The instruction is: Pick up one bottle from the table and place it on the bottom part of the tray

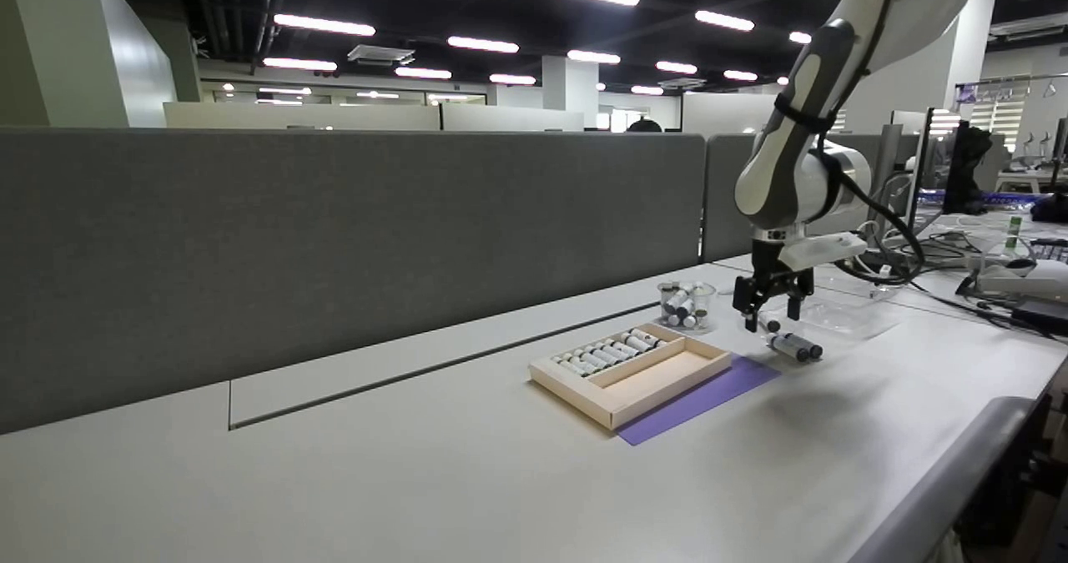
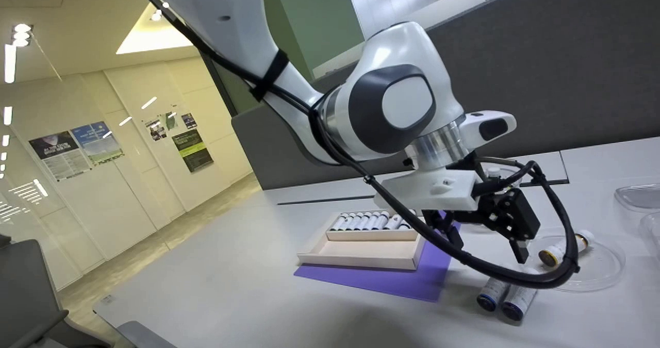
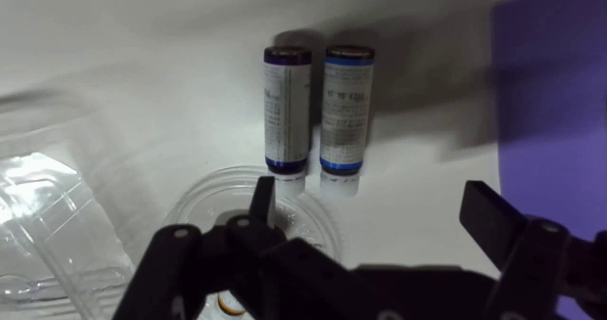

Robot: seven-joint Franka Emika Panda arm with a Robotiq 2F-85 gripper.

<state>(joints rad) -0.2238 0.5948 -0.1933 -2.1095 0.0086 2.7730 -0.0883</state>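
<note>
Two white-labelled bottles lie side by side on the table (image 1: 400,480): a purple-banded bottle (image 3: 287,111) and a blue-banded bottle (image 3: 347,116). They also show in both exterior views. A third, orange-banded bottle (image 2: 562,250) lies on a clear dish, mostly hidden by a finger in the wrist view. The beige tray (image 2: 356,262) has a row of several bottles in its slotted upper part; its lower part shows bare wood. My gripper (image 3: 369,199) is open with nothing between its fingers. It hovers above the table beside the pair's white caps, between the dish and the tray (image 1: 576,396).
A purple mat (image 2: 371,283) lies under the tray. The clear dish (image 2: 613,273) touches or nearly touches the pair's caps. A clear cup (image 1: 705,304) with several bottles stands behind the tray. A clear plastic container (image 3: 57,206) lies past the dish. A grey partition (image 1: 350,238) lines the table.
</note>
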